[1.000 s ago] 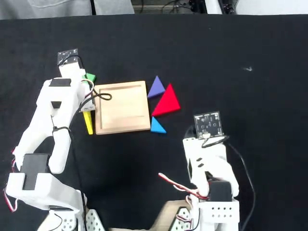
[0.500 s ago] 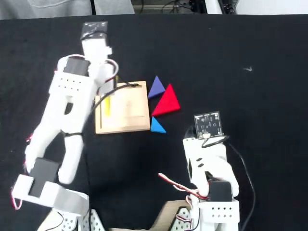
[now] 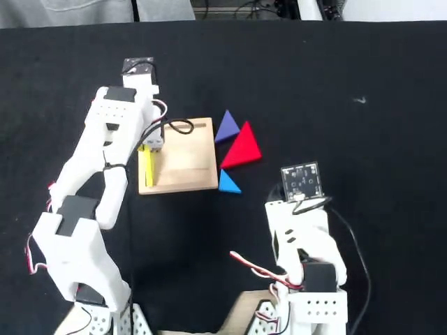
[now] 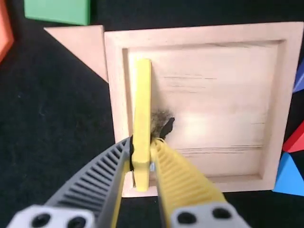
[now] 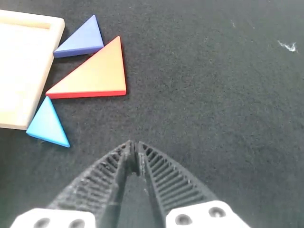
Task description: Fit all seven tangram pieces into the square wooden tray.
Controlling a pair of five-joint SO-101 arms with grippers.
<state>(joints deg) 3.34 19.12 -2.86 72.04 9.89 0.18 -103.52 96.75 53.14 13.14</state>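
Note:
The square wooden tray point(image 3: 188, 157) lies left of the table's middle, with nothing lying flat in it. My left gripper point(image 4: 141, 159) is shut on a yellow piece point(image 4: 141, 118), held on edge along the tray's left inner wall point(image 4: 116, 95), its near end over the front rim. From above, the yellow piece point(image 3: 149, 167) shows at the tray's left side. A purple triangle point(image 3: 225, 127), a red triangle point(image 3: 242, 146) and a small blue triangle point(image 3: 228, 183) lie by the tray's right side. My right gripper point(image 5: 134, 149) is shut and empty, above bare cloth short of the blue triangle point(image 5: 46, 124).
A green piece point(image 4: 57, 10), an orange piece point(image 4: 4, 28) and a tan triangle point(image 4: 85, 45) lie on the black cloth by the tray's far left corner. The left arm point(image 3: 105, 153) hides them from above. The right arm point(image 3: 302, 223) stands near the front edge.
My left arm lifted the yellow piece from the cloth left of the tray, swung it over the tray, and now holds it at the tray's left wall. The right arm has not moved.

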